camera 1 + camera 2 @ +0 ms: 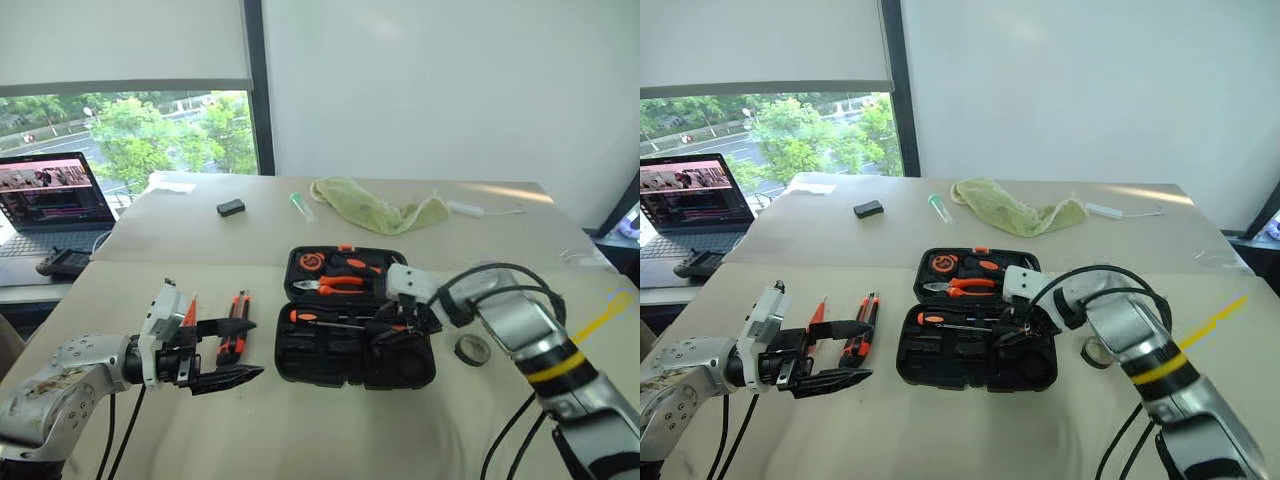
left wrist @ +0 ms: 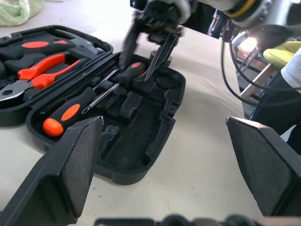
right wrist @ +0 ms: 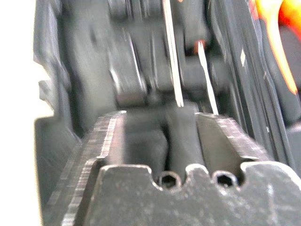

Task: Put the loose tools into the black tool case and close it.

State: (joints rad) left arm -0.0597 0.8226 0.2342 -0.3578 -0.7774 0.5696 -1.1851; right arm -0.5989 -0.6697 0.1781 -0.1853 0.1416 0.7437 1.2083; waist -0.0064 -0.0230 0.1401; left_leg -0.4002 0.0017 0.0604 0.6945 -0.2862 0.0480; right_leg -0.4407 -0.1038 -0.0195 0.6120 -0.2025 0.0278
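The case (image 1: 355, 310) sits open mid-counter (image 1: 300, 420) with two screwdrivers (image 2: 80, 106) already lying in its front half. The right gripper (image 1: 400, 325) is partly open right over them, holding nothing. The left gripper (image 1: 225, 352) hangs wide open and empty at the case's 9 o'clock, near the knife (image 1: 233, 325); the tape roll (image 1: 472, 348) is at 3 o'clock.

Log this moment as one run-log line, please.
case: black tool case open | in case: two long screwdrivers | on table: utility knife, tape roll | right gripper: over case, jaws apart | left gripper: open, empty
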